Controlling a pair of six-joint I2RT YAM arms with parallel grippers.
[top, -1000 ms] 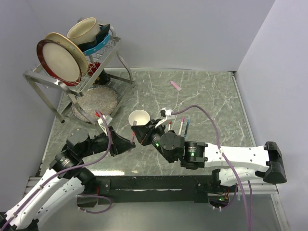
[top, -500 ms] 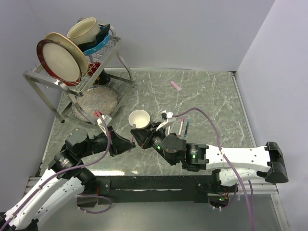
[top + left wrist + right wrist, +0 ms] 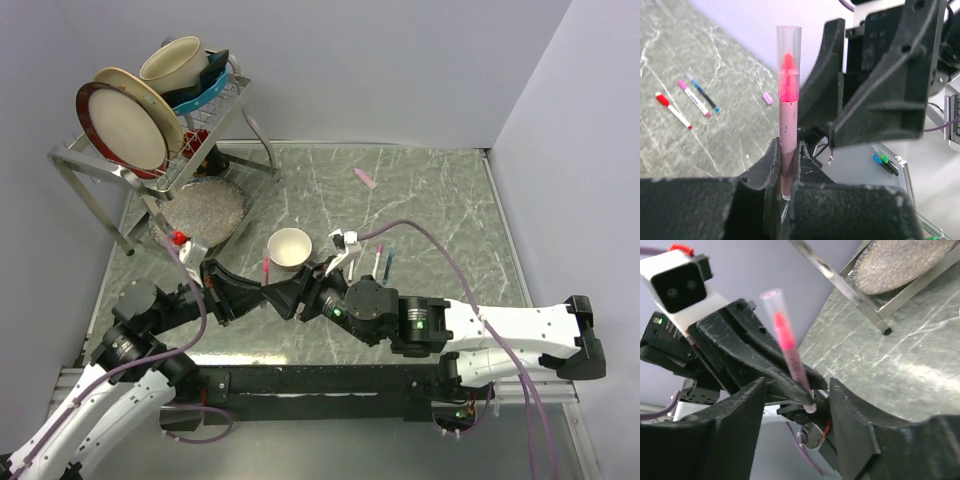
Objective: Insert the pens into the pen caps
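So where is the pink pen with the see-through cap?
In the top view, the pink pen with the clear cap stands clamped in the left hand, right beside the small white bowl.

Left hand (image 3: 788, 167) clamped, right hand (image 3: 797, 407) spread.

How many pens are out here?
4. One pink pen clamped in the left claw; red-capped pen, pink-capped pen and blue pen side by side on the table. The arms may hide more.
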